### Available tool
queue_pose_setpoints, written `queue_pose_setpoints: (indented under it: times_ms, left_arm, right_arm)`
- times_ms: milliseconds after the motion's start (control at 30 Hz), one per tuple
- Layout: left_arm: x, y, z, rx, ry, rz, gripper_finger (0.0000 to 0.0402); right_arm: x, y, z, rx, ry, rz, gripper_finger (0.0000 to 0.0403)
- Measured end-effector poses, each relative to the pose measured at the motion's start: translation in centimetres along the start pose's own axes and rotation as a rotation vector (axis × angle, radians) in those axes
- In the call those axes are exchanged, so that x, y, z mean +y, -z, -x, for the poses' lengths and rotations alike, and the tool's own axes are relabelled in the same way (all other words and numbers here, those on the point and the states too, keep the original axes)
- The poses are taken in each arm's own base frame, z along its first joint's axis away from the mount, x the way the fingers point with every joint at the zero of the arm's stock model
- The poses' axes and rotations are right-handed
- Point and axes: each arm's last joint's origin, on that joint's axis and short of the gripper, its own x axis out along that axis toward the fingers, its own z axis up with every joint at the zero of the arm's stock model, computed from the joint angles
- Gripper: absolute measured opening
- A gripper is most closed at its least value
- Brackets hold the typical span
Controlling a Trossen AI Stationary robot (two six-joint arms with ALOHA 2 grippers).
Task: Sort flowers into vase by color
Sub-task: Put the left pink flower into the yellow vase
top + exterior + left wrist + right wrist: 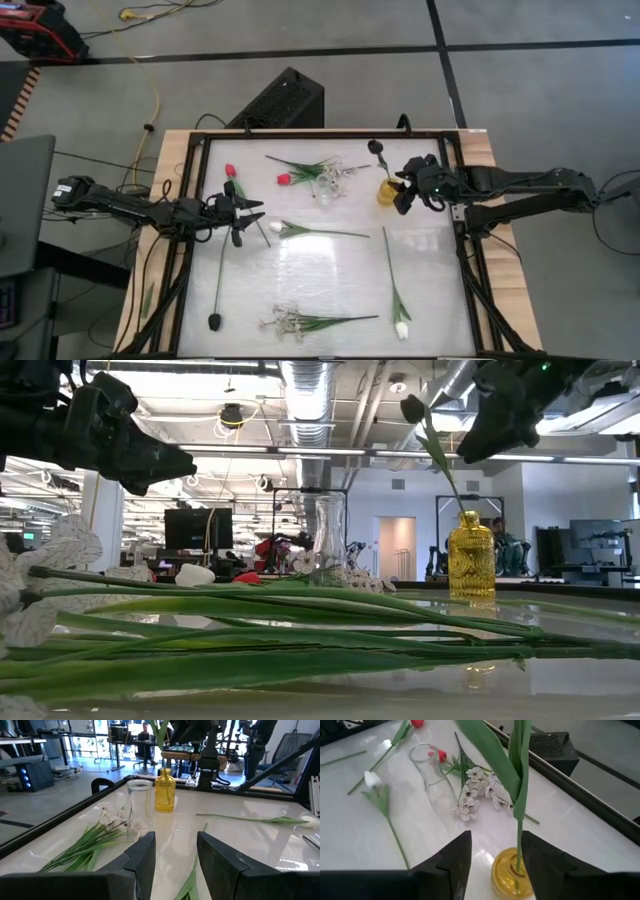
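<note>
white table, strewn with flowers around a yellow vase. right gripper just beside that vase, fingers parted, empty. left gripper far across from the vase, open, above a red tulip and white tulip. clear vase beside the yellow one, among white blossom sprigs. dark purple bloom standing stem-down in the yellow vase.
</note>
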Motion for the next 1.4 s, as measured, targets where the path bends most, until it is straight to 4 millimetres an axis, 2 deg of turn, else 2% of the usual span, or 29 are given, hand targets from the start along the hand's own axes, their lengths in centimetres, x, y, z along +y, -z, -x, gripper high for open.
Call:
queue_pose_setpoints:
  times_ms: [167,300,567,833,1067,1167,1400]
  left_arm:
    - [0.0,0.0,0.0,0.0,0.0,0.0,0.0133]
    - [0.0,0.0,0.0,0.0,0.0,0.0,0.0133]
    - [0.0,0.0,0.0,-0.001,-0.016,-0.009,0.0133]
    - [0.1,-0.1,0.0,-0.012,-0.024,0.011,0.0133]
    - [0.1,-0.2,0.0,-0.021,-0.023,0.051,0.0133]
    - [0.1,-0.2,0.0,-0.021,-0.022,0.07,0.0133]
    - [0.1,-0.2,0.0,-0.021,-0.021,0.086,0.0133]
  right_arm:
    - [0.2,-0.9,1.3,0.022,-0.013,0.024,0.0214]
    - [1.0,-1.0,1.8,0.049,-0.12,0.039,0.0213]
    - [4.5,0.4,1.7,0.156,-0.346,0.15,0.0209]
    - [10.4,2.2,-0.1,0.162,-0.484,0.244,0.0209]
    - [15.2,2.8,-2.1,-0.009,-0.666,0.387,0.0209]
    - [16.7,2.7,-3.1,-0.074,-0.696,0.453,0.0209]
    - [19.8,1.3,-5.3,-0.102,-0.707,0.597,0.0209]
